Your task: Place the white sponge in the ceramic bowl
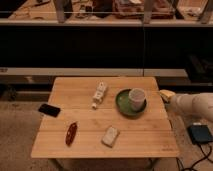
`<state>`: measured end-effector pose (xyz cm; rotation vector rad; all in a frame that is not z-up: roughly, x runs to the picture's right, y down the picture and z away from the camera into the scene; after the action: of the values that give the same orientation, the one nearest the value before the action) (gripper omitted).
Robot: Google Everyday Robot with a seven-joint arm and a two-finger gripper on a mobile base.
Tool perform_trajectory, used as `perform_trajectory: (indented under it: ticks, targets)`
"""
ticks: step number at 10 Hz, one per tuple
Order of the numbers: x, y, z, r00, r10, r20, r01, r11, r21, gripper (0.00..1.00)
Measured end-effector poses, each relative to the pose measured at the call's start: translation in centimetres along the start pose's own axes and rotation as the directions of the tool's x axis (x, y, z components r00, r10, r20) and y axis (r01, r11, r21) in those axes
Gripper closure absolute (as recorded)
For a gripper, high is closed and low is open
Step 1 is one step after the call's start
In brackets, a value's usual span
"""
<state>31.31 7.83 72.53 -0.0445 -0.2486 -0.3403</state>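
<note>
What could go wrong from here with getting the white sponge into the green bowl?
The tool is off the table at its right-hand edge in the view, far from the white sponge near the front. A white cup stands in the ceramic bowl, so the sponge may land on it or tip it. Reaching across, the arm could clip the cup.

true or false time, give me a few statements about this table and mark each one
1. The white sponge lies in the ceramic bowl. False: it lies on the table, near the front edge.
2. A white cup stands in the bowl. True.
3. The tool is at the table's right edge, apart from the sponge. True.
4. The black phone lies right of the bowl. False: it lies at the table's left edge.
</note>
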Motion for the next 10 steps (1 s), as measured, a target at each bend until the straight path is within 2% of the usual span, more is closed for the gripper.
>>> perform_trajectory:
  ticks: [1,2,3,6,9,10]
  targets:
    - [-0.2,-0.1,-0.2,1.000,-0.005,0.000,0.005,1.000,0.011,0.20]
    - [-0.9,0.0,-0.7,1.000,-0.017,0.000,0.017,0.999,0.041,0.20]
    - [-2.2,0.8,-1.5,0.999,-0.033,0.003,0.032,0.995,0.090,0.20]
    - [-5.7,4.6,-2.7,0.999,-0.047,0.010,0.044,0.980,0.194,0.20]
    - [-6.2,4.8,-2.8,0.999,-0.050,0.012,0.047,0.977,0.209,0.20]
    - [-6.6,4.5,-2.6,0.998,-0.058,0.025,0.051,0.976,0.210,0.20]
